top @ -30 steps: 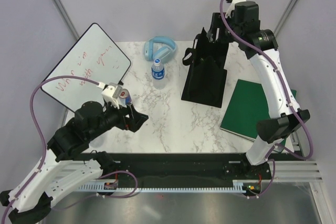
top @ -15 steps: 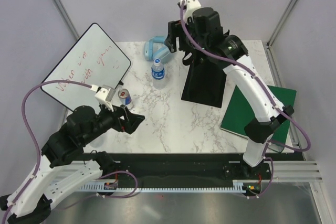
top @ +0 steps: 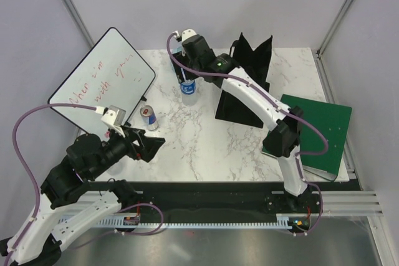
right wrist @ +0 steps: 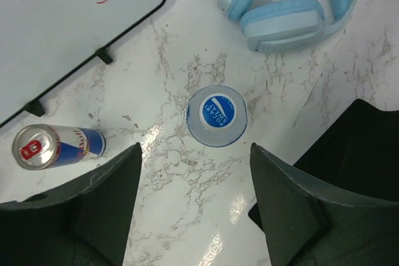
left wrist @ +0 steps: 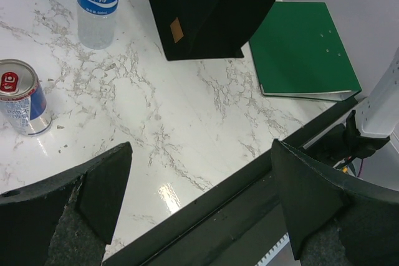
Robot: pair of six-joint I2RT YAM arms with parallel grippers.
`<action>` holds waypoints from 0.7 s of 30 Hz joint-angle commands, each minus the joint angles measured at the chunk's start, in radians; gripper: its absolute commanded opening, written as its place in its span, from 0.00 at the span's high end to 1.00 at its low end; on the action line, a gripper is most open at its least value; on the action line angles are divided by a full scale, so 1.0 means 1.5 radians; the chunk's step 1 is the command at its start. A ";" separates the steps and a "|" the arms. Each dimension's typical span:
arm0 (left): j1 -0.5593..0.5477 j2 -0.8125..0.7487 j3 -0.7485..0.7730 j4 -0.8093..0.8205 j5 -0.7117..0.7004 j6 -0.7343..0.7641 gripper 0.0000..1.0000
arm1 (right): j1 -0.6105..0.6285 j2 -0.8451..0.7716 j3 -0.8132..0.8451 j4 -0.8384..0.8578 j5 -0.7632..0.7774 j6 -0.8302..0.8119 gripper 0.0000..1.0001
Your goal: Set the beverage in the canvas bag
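Hovering the right gripper [right wrist: 196, 216], fingers spread wide, straight over the upright water bottle [right wrist: 217, 115], gripping nothing. Showing the black canvas bag [top: 246, 85] at the bottle's 3 o'clock, nearby. Holding the left gripper [left wrist: 199, 204] spread too, empty, at the Red Bull can's [left wrist: 22, 98] 6 o'clock.

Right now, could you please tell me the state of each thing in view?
Clear plastic water bottle with blue label: upright, capped.
Silver-and-blue drink can: upright.
Tall black canvas bag: standing, unheld.
Flat green book: closed, lying flat.
Light-blue headphones: lying flat.
Whiteboard: red writing on it.
Left claw: open, empty.
Right claw: open, above the bottle.
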 commanded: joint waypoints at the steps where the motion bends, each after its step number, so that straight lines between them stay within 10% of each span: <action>1: 0.002 -0.007 0.013 0.004 -0.023 0.030 0.00 | -0.001 0.055 0.038 0.025 0.053 -0.021 0.22; 21: 0.003 -0.002 0.012 0.003 -0.040 0.039 0.00 | -0.001 0.175 0.035 0.061 0.076 -0.054 0.20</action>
